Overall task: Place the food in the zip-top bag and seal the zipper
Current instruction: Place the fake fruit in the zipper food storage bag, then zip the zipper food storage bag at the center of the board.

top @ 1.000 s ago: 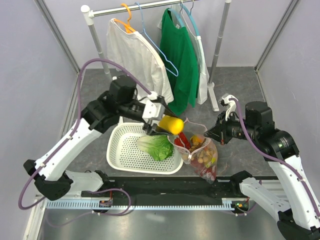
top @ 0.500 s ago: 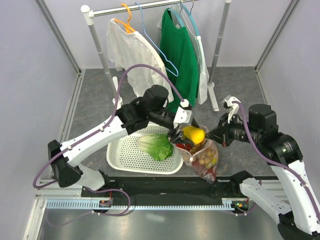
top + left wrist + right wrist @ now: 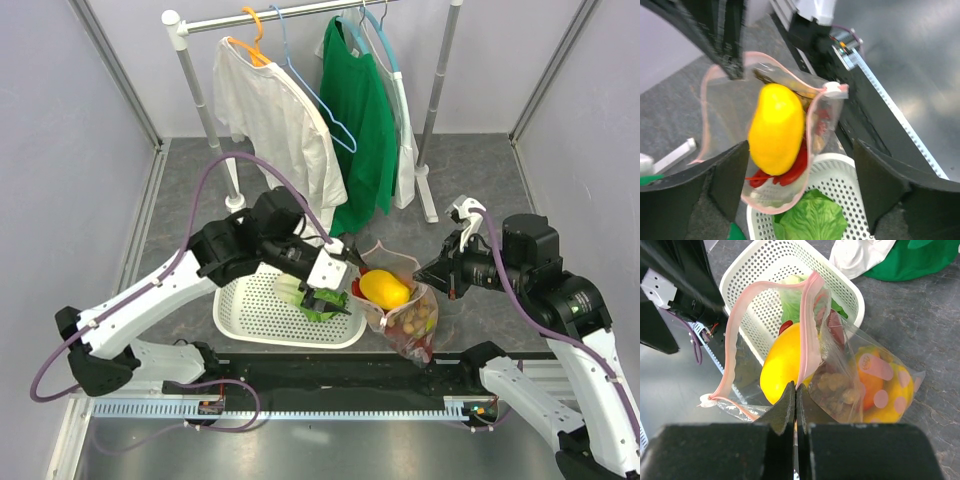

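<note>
Left tool (image 3: 330, 288): I just released | yellow fruit (image 3: 384, 289) now in zip-top bag (image 3: 408, 322) mouth | right tool (image 3: 432, 272) clenched on zipper (image 3: 808, 340) | lettuce (image 3: 812, 222) remains.

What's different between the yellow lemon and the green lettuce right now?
The lemon is a smooth yellow oval; the lettuce is green and crinkly. The lemon sits in the mouth of the clear bag; the lettuce lies in the white basket. Both are lying loose, not gripped.

Clear, glossy plastic film of the zip-top bag (image 3: 840, 342) creases around a smooth, shiny lemon (image 3: 782, 367); my left fingers (image 3: 880, 185) are matt black, the perforated basket (image 3: 765, 275) white plastic.
</note>
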`<state>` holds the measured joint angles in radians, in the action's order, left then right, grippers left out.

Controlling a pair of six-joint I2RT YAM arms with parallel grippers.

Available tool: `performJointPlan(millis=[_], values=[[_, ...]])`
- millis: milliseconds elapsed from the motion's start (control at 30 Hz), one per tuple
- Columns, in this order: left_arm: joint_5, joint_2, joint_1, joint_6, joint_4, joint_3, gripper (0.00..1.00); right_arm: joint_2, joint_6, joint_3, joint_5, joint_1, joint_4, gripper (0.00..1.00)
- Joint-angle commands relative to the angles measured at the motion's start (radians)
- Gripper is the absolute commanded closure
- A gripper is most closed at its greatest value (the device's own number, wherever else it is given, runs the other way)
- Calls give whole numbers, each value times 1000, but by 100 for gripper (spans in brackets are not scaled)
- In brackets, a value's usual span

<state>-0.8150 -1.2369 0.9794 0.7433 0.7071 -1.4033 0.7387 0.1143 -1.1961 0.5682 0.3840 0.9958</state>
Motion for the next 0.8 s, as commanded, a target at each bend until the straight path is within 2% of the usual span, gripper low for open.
performJointPlan(millis=[0, 233, 333, 367, 467, 567, 667, 767], values=[[33, -61, 22, 215, 143, -16, 16, 7, -25, -43, 10, 0, -26, 100], [126, -114, 64, 366, 186, 15, 41, 13, -36, -59, -2, 0, -20, 100], [172, -141, 122, 341, 180, -40, 67, 28, -54, -62, 5, -2, -32, 100], [172, -153, 160, 314, 158, -68, 82, 36, -61, -69, 2, 0, -37, 100], [210, -189, 234, 130, 56, -167, 98, 79, -100, -94, 7, 0, -72, 100], [255, -264, 251, -48, 2, -266, 98, 134, -153, -126, 15, 0, -111, 100], [365, -283, 240, -201, -63, -251, 98, 191, -191, -174, 15, 0, -131, 100], [382, -239, 205, -345, -188, -128, 98, 209, -206, -186, -20, -2, -144, 82]])
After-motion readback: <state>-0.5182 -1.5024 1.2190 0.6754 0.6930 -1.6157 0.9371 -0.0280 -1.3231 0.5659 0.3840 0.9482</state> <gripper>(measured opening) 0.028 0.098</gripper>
